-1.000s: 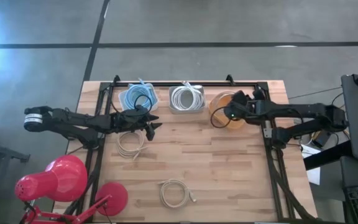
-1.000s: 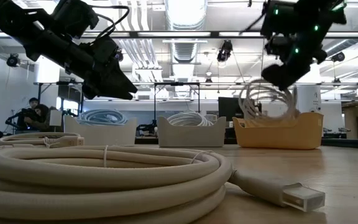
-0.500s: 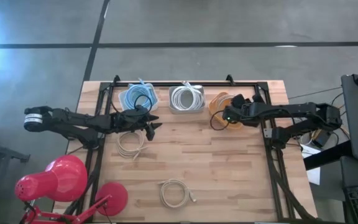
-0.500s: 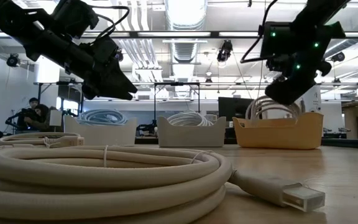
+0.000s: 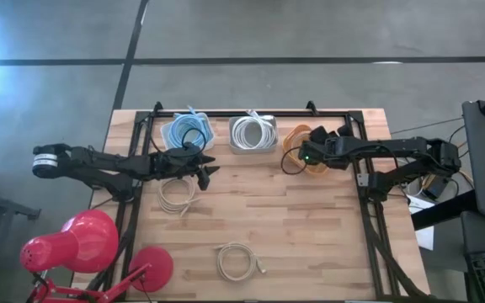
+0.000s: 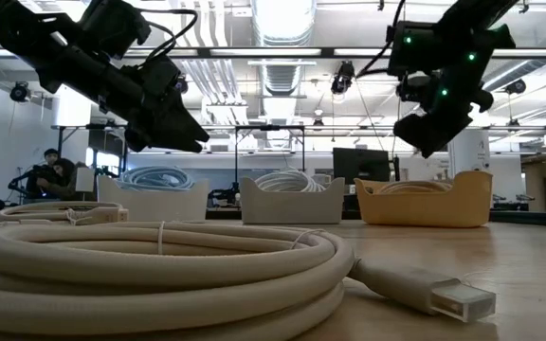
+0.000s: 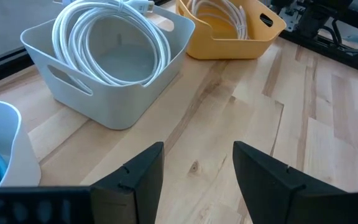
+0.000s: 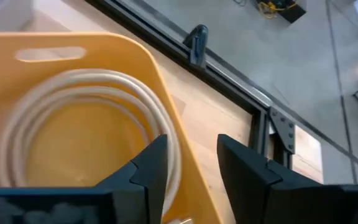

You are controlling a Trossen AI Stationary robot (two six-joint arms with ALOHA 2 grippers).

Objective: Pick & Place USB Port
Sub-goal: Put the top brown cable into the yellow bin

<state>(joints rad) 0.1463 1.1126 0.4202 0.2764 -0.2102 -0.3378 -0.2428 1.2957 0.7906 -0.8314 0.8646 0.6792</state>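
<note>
Releasing a second ago, the right gripper [image 6: 423, 142] now hangs with parted, empty jaws above the yellow bin [image 5: 297, 139] at 1 o'clock, its white cable [image 8: 73, 118] dropped inside: placement done. Left gripper [image 5: 209, 168] waits, jaws spread, empty.
</note>
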